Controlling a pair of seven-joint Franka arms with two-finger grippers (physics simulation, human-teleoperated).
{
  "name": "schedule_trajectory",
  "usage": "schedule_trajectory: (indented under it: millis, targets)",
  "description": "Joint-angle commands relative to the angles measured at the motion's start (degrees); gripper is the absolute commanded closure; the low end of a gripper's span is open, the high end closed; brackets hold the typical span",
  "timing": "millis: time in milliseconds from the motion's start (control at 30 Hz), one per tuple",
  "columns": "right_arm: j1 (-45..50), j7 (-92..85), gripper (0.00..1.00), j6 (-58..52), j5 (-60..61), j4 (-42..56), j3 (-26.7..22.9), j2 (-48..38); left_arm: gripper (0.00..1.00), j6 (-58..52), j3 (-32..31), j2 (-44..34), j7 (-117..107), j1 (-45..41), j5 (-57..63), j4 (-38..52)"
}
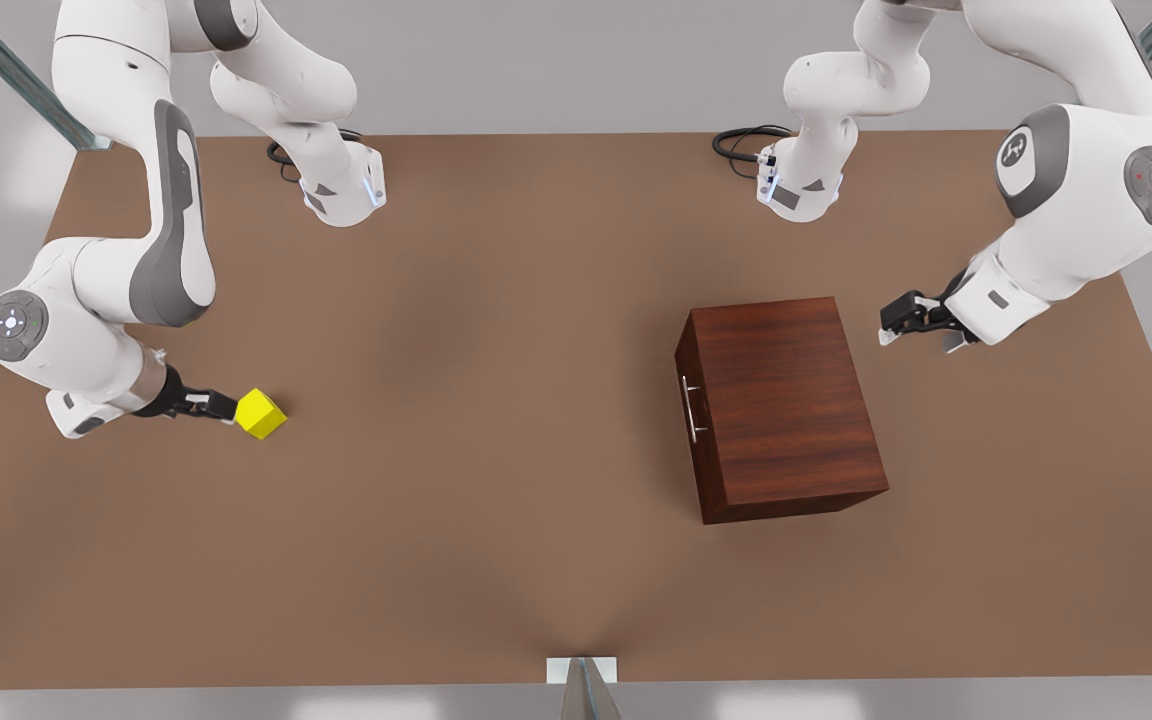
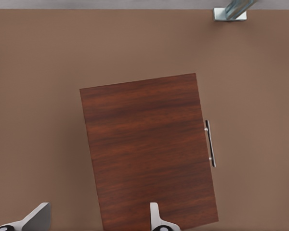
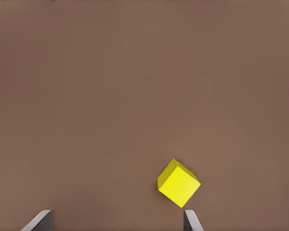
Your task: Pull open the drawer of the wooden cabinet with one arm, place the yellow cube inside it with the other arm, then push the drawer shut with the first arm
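Drawer not yet opened, both arms staged.
Left tool spread wide above cabinet near desk right edge, for handle; right tool wide beside cube, left edge, ready to pick.

Front view looks steeply down on the whole table — wrist views face down, nearer, sharing it.
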Motion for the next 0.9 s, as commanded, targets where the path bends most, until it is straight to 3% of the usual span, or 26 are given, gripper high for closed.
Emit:
schedule_trajectory:
  millis: [0, 100, 233, 367, 600, 700, 867]
  targets:
    - [0.0, 1.79, 0.0, 0.57, 0.05, 0.06, 0.0, -0.01, 0.0, 0.5, -0.04, -0.04, -1.93, 0.14, -0.08, -0.17]
    - [-0.18, 3.46, 0.0, -1.0, -0.21, -0.03, 0.0, -0.01, 0.0, 0.59, -0.56, -0.04, -3.07, -2.75, 1.5, 0.53]
    - [-0.79, 7.95, 0.0, -6.63, -0.39, -0.12, -2.99, -0.63, 0.0, 1.82, -0.83, 5.31, -32.33, -21.3, 7.92, 1.15]
    - [-1.32, 13.13, 0.0, -6.64, 1.01, -1.26, -4.04, -0.63, 0.0, 4.8, -0.83, 20.78, -59.93, -31.59, 9.85, 13.63]
    - [-1.4, 14.98, 0.0, -3.91, 1.81, -3.55, -4.04, -1.16, 0.0, 9.73, -0.74, 27.38, -70.49, -33.79, 14.43, 12.66]
    - [-0.88, 17.88, 0.0, 7.42, 3.56, -15.85, -3.69, -6.69, 0.0, 9.73, -0.48, 29.84, -70.49, -33.44, 14.95, 12.66]
    - [-0.96, 20.6, 0.0, 18.58, 4.71, -27.1, -3.43, -8.8, 0.0, 9.73, -0.39, 32.56, -69.61, -32.91, 16.44, 12.58]
